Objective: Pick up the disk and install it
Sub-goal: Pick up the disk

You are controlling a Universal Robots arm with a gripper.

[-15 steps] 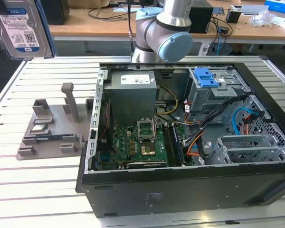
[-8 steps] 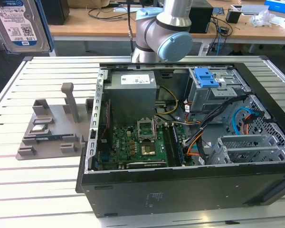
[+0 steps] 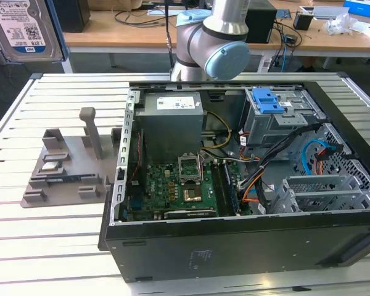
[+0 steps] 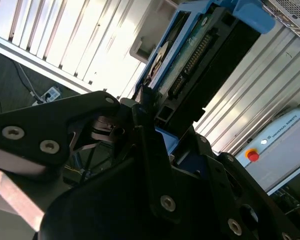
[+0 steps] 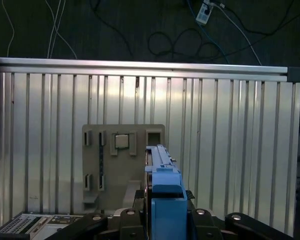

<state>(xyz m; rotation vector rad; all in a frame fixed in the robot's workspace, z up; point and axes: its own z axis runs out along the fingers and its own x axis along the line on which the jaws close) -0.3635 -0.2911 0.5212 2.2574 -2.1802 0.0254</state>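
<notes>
Noted black end effector clenched on flat silver metal disk by its blue plastic bracket. Held edge-on above slatted aluminium tabletop, probably for clearance over grey plastic fixture. Found circuit-board underside in second wrist view. Found printed label face in exterior view, with open black computer case farther off.

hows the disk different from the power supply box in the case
The disk is thin, flat and blue-framed; the power supply box is a bulky grey block. The disk is held in the tool; the box sits inside the case. Both carry labels.
</notes>
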